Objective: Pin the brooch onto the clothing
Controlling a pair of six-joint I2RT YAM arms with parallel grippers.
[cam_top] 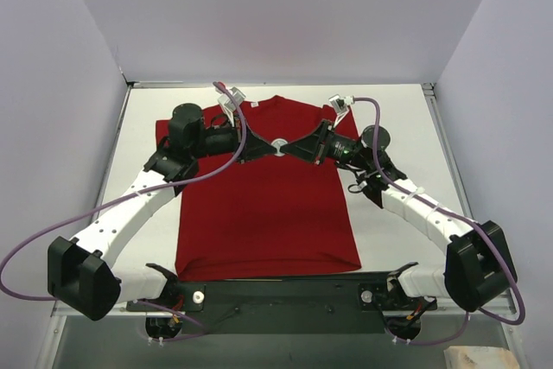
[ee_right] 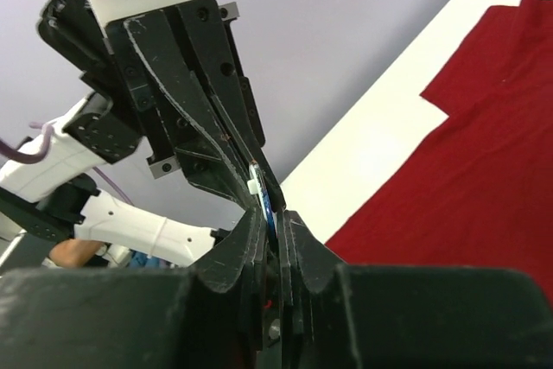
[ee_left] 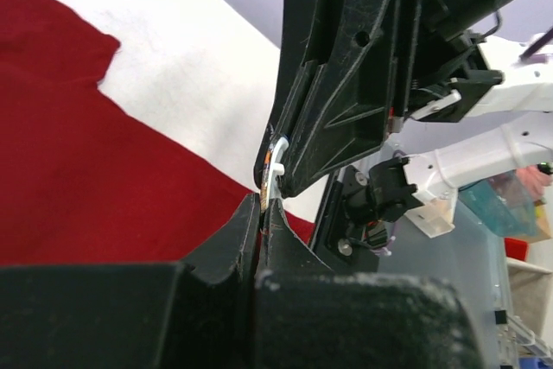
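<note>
Red cloth: the shirt lies flat on the white table, neck toward the far wall. A small white label sits at the collar, too small to read. Over the chest the left gripper and right gripper meet tip to tip, each with jaws closed on the brooch between them. It does not touch the cloth. In both wrist views black fingers hide its face. Only a thin edge shows, white and orange from the left, blue from the right. Purple cables arc over the arms.
</note>
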